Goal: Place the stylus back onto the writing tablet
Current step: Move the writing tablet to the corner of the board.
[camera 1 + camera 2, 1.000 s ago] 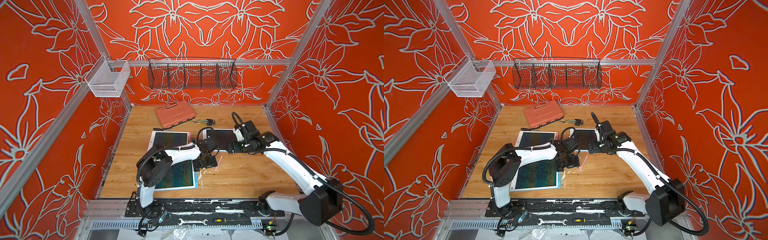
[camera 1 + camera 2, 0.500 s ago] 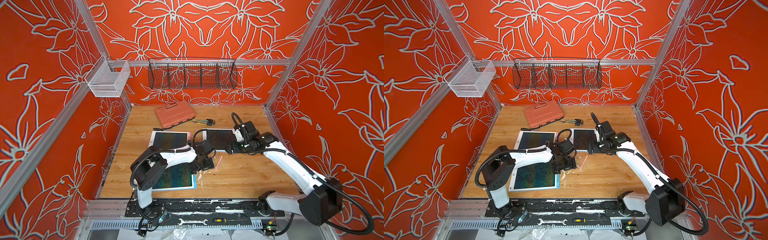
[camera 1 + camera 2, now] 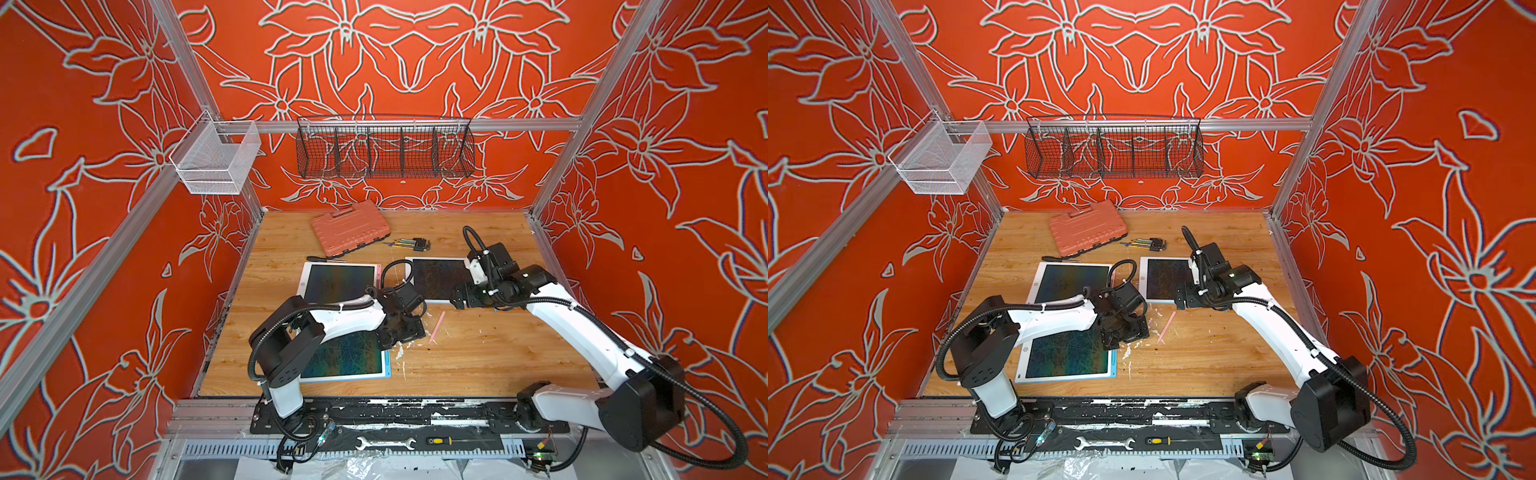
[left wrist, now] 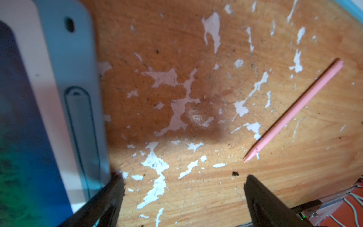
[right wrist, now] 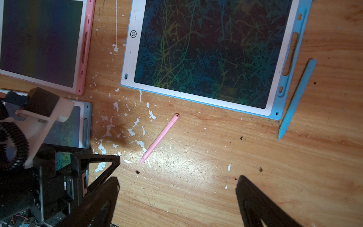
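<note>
Bright, even light in both top views, orange floral walls [image 3: 83, 249] soft at edges, left wrist view blurry, blue-edged white writing tablet [image 4: 78, 59] out of focus, dark shadow on scuffed wooden tabletop [image 4: 196, 133], right wrist view sharper, pale glare.

Stylus [image 5: 159, 138]: pink. Second stylus [image 5: 296, 98]: blue. Pink-edged tablet [image 5: 41, 41]: dark iridescent screen. Blue-edged tablet [image 5: 208, 53]: dark screen, green-yellow scribbles. Tabletop [image 5: 196, 186]: light wood grain, white flecks. Walls [image 3: 415, 62]: orange-red, white floral outlines.

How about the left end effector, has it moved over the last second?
Yes. In a top view, the left end effector has drawn back a little from the unmoved pink stylus, toward the blue tablet.
</note>
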Robot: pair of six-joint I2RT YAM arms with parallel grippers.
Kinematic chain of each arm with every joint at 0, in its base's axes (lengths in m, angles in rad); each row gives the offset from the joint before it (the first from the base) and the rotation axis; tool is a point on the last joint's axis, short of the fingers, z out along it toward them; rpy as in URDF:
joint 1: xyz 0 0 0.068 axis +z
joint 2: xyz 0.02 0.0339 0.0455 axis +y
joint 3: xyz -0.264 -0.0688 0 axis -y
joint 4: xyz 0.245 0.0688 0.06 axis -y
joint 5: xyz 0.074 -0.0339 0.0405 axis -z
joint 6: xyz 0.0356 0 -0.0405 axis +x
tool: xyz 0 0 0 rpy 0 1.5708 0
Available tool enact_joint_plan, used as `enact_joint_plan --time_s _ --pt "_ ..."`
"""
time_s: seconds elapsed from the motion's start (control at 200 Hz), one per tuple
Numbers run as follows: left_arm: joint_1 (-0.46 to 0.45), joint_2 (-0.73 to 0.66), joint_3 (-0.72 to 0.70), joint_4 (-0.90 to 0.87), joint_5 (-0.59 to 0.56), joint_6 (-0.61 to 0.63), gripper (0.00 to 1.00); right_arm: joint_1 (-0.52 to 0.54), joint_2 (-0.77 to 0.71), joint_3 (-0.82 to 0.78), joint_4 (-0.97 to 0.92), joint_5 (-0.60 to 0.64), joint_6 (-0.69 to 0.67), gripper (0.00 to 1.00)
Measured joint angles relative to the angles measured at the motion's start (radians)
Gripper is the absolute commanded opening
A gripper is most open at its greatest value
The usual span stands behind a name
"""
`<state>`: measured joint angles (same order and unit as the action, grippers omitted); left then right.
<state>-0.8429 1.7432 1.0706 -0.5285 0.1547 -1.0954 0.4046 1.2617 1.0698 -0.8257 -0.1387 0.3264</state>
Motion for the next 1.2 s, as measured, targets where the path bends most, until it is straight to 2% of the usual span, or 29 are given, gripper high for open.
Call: enact_joint_plan --time_s 0.48,0.941,1.201 --pt "0.073 -0.124 -0.144 0.018 -0.013 -0.006 0.95 0.0 0.0 0.0 0.0 0.0 0.0 0.96" --pt "0.23 -0.334 -0.344 0.018 -0.023 0.003 0.95 0.0 0.0 0.0 0.0 -0.001 0.0 0.96" --pt "0.304 -0.379 -0.38 0.009 -0.023 0.03 0.95 0.0 0.0 0.0 -0.001 0.0 0.0 0.96"
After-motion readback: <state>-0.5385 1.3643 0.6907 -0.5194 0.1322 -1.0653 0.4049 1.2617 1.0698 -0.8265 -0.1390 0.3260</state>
